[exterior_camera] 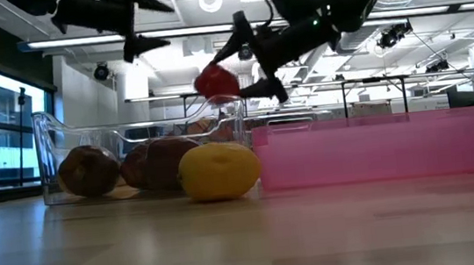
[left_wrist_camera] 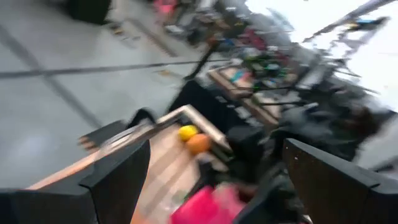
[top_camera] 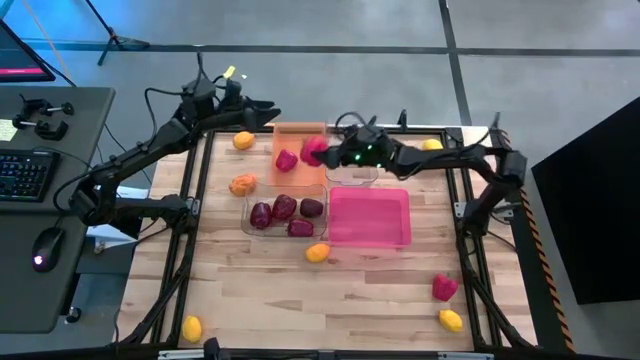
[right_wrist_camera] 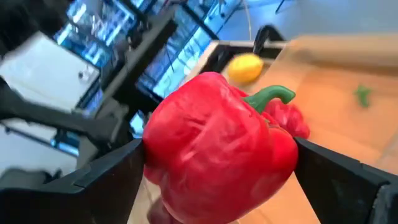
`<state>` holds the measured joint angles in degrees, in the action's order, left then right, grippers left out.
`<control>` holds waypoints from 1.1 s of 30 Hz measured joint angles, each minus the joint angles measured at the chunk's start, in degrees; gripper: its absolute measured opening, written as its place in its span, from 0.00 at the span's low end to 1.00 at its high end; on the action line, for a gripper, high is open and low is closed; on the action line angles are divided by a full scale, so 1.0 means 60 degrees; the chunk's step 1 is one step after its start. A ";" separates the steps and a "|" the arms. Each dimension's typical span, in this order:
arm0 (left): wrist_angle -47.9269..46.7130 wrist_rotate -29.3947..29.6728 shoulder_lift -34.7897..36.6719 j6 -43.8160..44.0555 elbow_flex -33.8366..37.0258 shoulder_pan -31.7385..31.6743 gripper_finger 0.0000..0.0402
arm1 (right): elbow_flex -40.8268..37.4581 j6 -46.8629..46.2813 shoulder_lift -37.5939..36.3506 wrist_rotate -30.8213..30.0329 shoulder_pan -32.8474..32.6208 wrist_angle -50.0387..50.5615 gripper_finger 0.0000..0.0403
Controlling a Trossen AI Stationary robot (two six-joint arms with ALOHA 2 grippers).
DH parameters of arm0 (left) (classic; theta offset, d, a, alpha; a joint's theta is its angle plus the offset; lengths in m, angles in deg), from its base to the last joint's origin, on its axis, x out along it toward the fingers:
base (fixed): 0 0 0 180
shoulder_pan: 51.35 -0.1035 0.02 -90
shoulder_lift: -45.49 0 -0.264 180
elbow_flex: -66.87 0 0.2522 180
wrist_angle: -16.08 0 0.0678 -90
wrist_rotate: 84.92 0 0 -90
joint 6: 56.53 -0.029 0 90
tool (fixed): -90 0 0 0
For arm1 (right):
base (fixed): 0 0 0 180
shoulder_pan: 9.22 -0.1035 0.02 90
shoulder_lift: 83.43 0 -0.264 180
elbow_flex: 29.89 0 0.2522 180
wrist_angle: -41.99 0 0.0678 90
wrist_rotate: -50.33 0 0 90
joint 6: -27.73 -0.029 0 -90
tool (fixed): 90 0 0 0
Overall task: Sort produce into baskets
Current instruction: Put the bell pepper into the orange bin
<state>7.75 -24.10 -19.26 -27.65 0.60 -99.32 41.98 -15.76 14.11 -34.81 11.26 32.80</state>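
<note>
My right gripper [right_wrist_camera: 217, 180]: closed on a red pepper [right_wrist_camera: 217, 158], one finger on each flank, the green stem showing between them. I hold it in the air over the orange basket [top_camera: 300, 135].

My left gripper [top_camera: 262, 110]: fingers spread wide apart, nothing between them, moving high by the table's far left edge.

Red pepper, place: lifted clear of the table, above the edge of the orange basket; one more red piece [top_camera: 286, 160] already lies inside that basket.

Done so far: four dark maroon pieces [top_camera: 285, 208] sit together in a clear basket [top_camera: 248, 215]. The orange basket has its one red piece. I judge the sort under half finished.

Left to do: the pink basket [top_camera: 370, 240] looks bare, and the second clear basket [top_camera: 352, 176] under my right arm seems bare too, though the arm hides part of it. Eight pieces lie loose on the table.

Count, baskets: four. One orange, one pink, two clear.

Count, red: three. One held, one binned, one loose [top_camera: 444, 288] near the right front.

Count, maroon: four, all binned.

Count, orange: four loose [top_camera: 242, 185], at far left, left, centre and far right.

Count, yellow: three loose [top_camera: 451, 320], at front left, front right and far right.
</note>
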 joint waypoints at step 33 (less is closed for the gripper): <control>0.2642 -0.0916 0.0015 0.2067 0.0000 0.0401 0.88 | 0.0000 0.0382 0.0330 -0.0041 -0.0100 -0.0363 0.99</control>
<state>23.60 -29.60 -19.18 -15.25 0.60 -96.91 41.98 -13.47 16.09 -35.05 10.66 30.63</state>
